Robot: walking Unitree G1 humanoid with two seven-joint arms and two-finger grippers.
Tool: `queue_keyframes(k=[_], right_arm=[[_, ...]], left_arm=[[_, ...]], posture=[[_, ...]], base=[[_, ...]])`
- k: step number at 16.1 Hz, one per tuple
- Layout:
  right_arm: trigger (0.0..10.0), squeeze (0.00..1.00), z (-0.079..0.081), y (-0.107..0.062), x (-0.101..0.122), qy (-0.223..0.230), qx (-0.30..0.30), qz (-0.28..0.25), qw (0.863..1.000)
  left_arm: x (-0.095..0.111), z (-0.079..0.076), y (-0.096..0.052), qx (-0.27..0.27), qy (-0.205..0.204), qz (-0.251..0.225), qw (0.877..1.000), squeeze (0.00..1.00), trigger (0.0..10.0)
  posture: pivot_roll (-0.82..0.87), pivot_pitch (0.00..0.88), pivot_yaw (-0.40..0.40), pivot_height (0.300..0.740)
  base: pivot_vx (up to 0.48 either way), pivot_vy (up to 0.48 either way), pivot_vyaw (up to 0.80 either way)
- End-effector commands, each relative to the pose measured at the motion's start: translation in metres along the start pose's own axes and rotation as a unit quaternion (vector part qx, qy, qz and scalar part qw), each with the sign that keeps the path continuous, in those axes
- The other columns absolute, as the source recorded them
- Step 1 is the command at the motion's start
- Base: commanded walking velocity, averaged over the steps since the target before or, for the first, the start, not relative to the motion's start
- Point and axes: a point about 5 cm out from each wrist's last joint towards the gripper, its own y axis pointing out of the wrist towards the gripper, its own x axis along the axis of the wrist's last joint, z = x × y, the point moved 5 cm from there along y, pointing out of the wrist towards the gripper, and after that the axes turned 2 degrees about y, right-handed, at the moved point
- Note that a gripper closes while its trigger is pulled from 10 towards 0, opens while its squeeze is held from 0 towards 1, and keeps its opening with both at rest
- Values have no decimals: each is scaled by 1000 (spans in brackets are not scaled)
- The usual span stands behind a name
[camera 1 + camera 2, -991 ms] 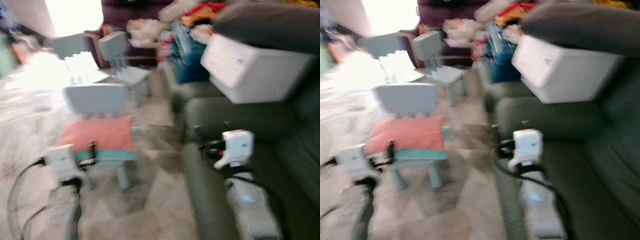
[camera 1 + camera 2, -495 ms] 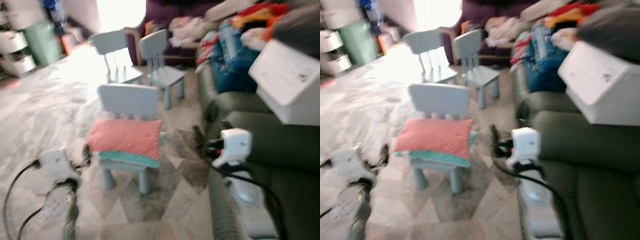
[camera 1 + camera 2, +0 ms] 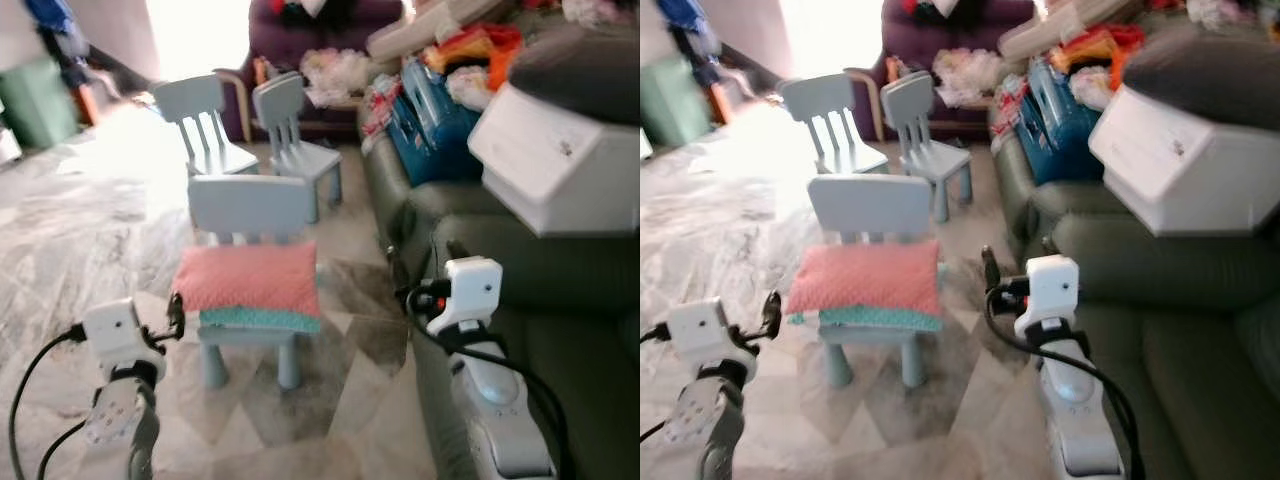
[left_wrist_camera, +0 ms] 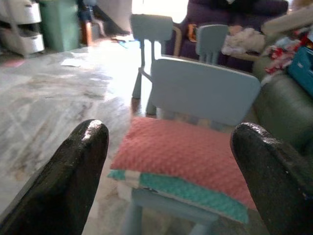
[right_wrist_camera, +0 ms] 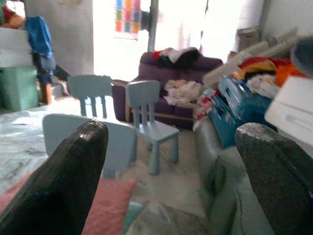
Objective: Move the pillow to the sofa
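A pink pillow with a teal underside lies flat on the seat of a small light-blue chair on the marble floor. My left gripper hovers low, to the left of the chair and short of it. In the left wrist view the left gripper is open, with the pillow ahead between the fingers and apart from them. The right gripper is held over the front edge of the dark green sofa, right of the chair. It is open and holds nothing.
A white box sits on the green sofa's far end, with a blue bag and piled clothes behind it. Two more small chairs stand further back before a purple sofa. Open floor lies to the left.
The whole picture has shifted and sharpened, so the camera moved. The pillow still lies on the chair, and both grippers are held as before.
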Motion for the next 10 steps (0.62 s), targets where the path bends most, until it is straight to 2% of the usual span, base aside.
queue_keyframes(k=[1,7,10], right_arm=[[10000,0,-3,-1,-1,2,-3,4,1000],[10000,0,-3,-2,-1,1,-6,3,1000],[10000,0,-17,1,-4,-13,-28,18,999]], left_arm=[[3,-2,1,-7,2,-4,1000,0,10000],[4,-2,0,-9,4,-5,1000,0,10000],[4,-2,6,-7,27,1,1000,0,10000]], posture=[[-98,0,-9,740],[-102,0,-3,740],[-99,0,0,740]], base=[[0,480,0],[0,480,0],[0,0,0]])
